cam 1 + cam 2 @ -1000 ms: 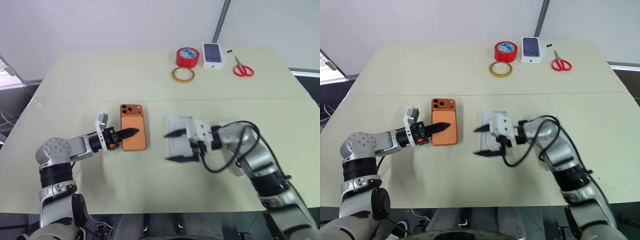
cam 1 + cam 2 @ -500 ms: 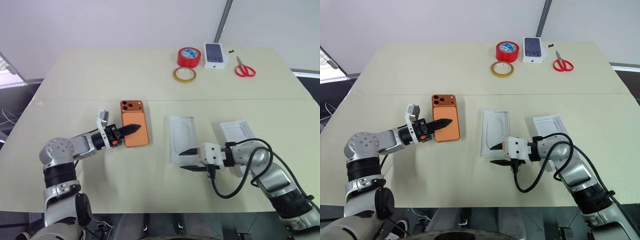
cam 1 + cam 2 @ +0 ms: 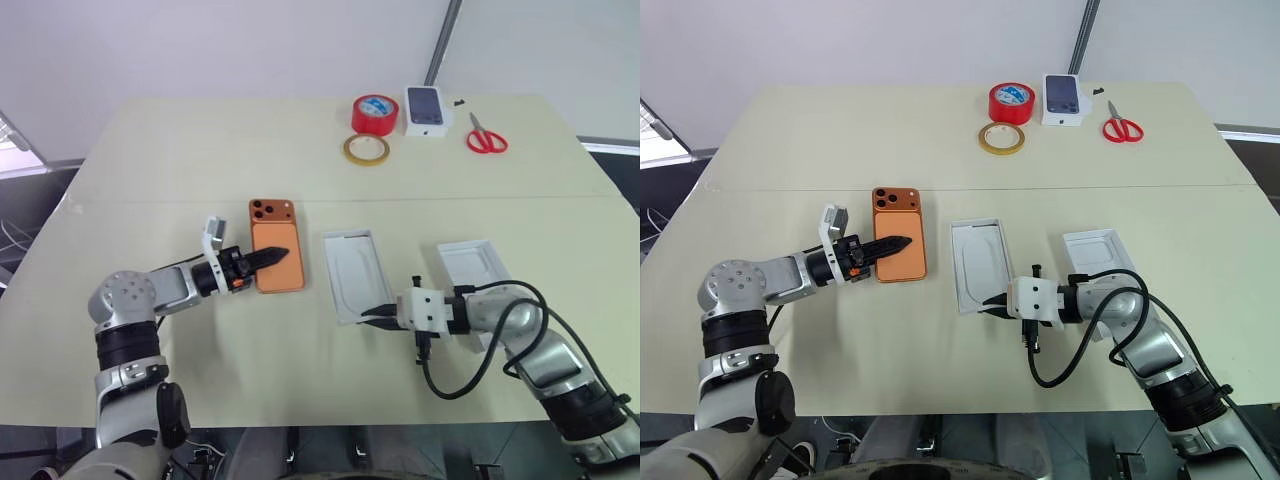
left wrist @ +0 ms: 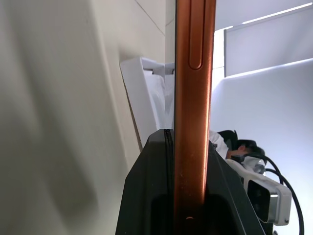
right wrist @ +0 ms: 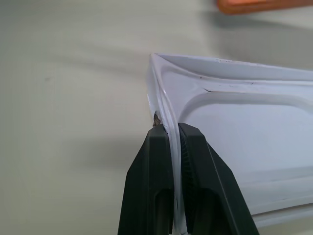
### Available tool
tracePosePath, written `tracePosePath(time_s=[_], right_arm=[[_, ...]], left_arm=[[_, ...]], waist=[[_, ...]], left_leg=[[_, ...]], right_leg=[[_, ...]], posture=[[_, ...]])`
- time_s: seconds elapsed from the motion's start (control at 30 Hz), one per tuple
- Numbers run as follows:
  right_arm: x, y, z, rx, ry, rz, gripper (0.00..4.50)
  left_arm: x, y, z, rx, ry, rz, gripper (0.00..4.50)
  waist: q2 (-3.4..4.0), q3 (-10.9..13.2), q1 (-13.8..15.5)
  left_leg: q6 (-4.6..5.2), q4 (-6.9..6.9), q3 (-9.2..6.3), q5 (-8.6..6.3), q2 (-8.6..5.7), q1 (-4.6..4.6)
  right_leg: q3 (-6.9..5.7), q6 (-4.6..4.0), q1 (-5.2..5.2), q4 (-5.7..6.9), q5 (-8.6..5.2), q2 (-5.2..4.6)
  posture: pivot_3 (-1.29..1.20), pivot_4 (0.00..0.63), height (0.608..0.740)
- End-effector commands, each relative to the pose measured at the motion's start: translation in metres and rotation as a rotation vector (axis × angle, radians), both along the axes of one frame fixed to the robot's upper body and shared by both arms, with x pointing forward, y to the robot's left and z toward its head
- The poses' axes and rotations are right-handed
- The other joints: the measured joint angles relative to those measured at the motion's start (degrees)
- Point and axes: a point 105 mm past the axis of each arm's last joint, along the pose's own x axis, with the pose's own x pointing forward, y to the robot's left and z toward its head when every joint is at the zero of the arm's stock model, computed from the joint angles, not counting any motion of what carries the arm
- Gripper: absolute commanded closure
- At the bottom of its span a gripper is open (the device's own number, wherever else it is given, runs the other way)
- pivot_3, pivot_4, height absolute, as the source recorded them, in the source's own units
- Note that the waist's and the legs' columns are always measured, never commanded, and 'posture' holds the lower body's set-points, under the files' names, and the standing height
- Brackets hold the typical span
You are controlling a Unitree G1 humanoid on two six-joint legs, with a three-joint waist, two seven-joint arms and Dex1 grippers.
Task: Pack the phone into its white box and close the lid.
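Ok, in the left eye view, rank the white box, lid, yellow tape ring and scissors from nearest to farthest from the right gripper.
1. White box: its near rim is pinched in the right gripper.
2. Lid: on the table just beyond the right forearm.
3. Yellow tape ring: far part of the table, next to the red roll.
4. Scissors: far right corner.

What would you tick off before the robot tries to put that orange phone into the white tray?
1. Left gripper shut on the flat orange phone: ok.
2. Right gripper pinching the near rim of the shallow white box tray: ok.
3. Tray recess empty: ok.
4. Plain white lid lying apart from the tray: ok.
5. Phone lifted off the beige table: cannot tell.
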Motion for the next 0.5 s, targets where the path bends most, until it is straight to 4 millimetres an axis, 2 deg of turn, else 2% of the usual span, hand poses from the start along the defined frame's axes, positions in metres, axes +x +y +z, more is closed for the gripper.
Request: tracePosePath(time_s=[0.03,0.23,0.3,0.4,0.5], right_arm=[[0.000,0.006,0.001,0.018,0.019,-0.002,4.45],[0.003,0.011,-0.003,0.001,0.003,-0.004,4.45],[0.001,0.015,-0.004,0.016,0.053,-0.006,4.45],[-0.002,0.018,-0.003,0.040,0.102,-0.012,3.32],[-0.006,0.023,-0.001,0.049,0.103,0.005,1.88]], left_arm=[[0.001,-0.003,0.026,-0.052,-0.096,-0.015,4.50],[0.001,-0.001,0.028,-0.058,-0.090,-0.008,4.50],[0.001,0.000,0.027,-0.055,-0.083,-0.005,4.50],[0.000,0.000,0.027,-0.067,-0.075,-0.008,4.50],[0.000,0.002,0.026,-0.064,-0.067,-0.005,4.50]], waist=[[0.00,0.00,0.02],[0.00,0.00,-0.04],[0.00,0.00,-0.03],[0.00,0.00,0.02],[-0.01,0.00,0.04]], left_leg=[[0.00,0.01,0.00,0.00,0.00,0.00],[0.00,0.03,0.00,0.00,0.00,0.00],[0.00,0.04,0.00,0.00,0.00,0.00],[0.00,0.05,0.00,0.00,0.00,0.00],[0.00,0.05,0.00,0.00,0.00,0.00]], right_leg=[[0.00,0.00,0.00,0.01,0.00,0.00],[0.00,0.00,0.00,0.03,0.00,0.00],[0.00,0.00,0.00,0.03,0.00,0.01],[0.00,0.00,0.00,0.04,0.00,0.01],[0.00,0.00,0.00,0.04,0.00,0.01]], posture=[[0.00,0.150,0.740],[0.00,0.150,0.740],[0.00,0.150,0.740],[0.00,0.150,0.740],[0.00,0.150,0.740]])
